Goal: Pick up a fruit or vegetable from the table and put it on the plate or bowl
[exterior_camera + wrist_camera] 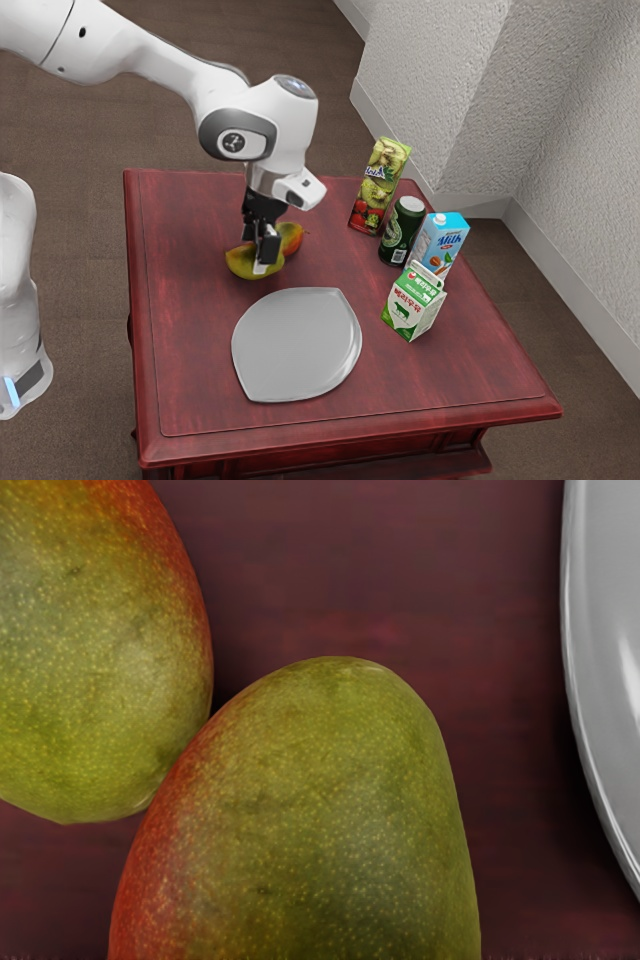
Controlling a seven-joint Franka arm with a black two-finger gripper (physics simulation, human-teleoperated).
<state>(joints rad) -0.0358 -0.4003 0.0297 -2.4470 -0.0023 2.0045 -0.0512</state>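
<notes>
- Right under the black two-finger gripper: green-and-red oval mango, lying flat on the dark red wooden table. Can't tell if jaws are apart or clamped on it.
- Prob. a bit heavy and firm, w/ smooth slippy skin that bruises. Best to squeeze softly across the fat middle, not the ends.
- Its long way runs abt side by side w/ the edge of the flat grey plate, which is near but not touching.
- 2nd green-and-red oval mango touches its side, close to its round end.
- Farther off: tall green kiwi juice carton, well apart.
</notes>
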